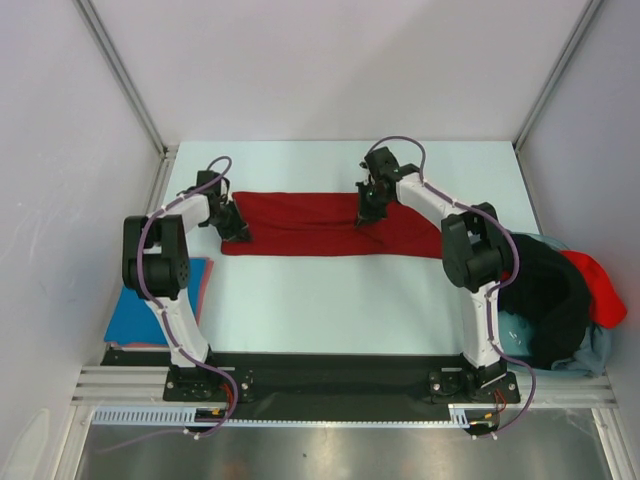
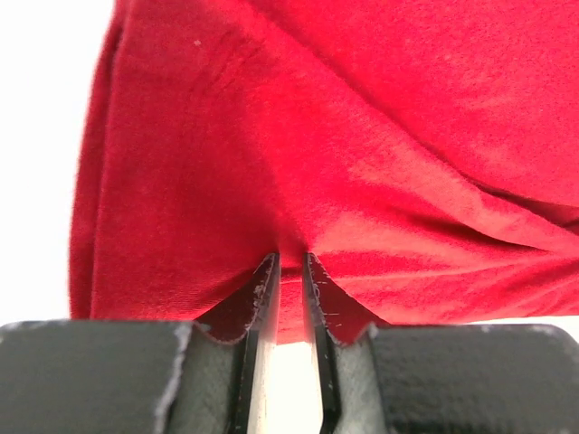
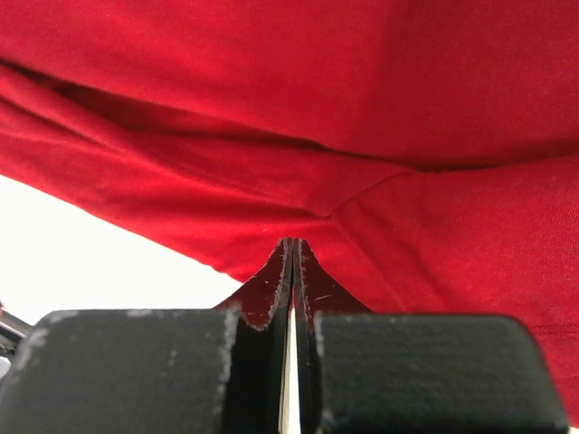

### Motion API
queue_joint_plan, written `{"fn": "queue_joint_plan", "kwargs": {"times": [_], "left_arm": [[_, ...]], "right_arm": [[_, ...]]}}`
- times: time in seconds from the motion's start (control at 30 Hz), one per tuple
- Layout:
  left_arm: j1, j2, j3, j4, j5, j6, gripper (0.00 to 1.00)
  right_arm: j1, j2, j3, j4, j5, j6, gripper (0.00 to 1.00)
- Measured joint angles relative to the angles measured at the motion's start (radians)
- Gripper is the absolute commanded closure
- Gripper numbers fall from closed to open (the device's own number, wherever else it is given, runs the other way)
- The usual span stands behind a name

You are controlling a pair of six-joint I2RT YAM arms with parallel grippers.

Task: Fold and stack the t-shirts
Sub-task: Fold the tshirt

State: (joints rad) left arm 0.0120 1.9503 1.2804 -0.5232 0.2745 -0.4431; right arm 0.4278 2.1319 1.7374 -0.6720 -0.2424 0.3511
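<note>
From above we are seeing what the wrist cameras are missing: the dark red t-shirt is lying as a long folded band across the far half of the bench, running from left to right. A flat blue t-shirt is sitting at the near left corner, partly hidden by the left arm. A loose heap at the near right corner is mixing a black t-shirt, a bright red t-shirt and a pale grey-blue t-shirt. The wrist views are giving us what the overhead one cannot. The left fingers are standing almost together and pinching the near edge of the dark red cloth, with creases fanning out from their tips. The right fingers are pressed fully together on a puckered fold of the same shirt. The left arm is bending its elbow out toward the left edge and reaching its wrist down onto the band's left end. The right arm is bending its elbow toward the right edge and reaching inward, its wrist tipping down onto the band right of its middle.
</note>
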Motion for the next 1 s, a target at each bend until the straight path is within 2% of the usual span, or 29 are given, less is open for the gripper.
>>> {"fn": "queue_joint_plan", "kwargs": {"times": [0.63,1.0], "left_arm": [[0.047,-0.018,-0.035,0.011,0.040,0.018,0.80],[0.059,-0.019,-0.040,0.009,0.049,0.018,0.81]], "right_arm": [[0.043,0.101,0.010,0.034,0.072,0.057,1.00],[0.032,0.168,0.127,0.038,0.080,0.065,1.00]]}}
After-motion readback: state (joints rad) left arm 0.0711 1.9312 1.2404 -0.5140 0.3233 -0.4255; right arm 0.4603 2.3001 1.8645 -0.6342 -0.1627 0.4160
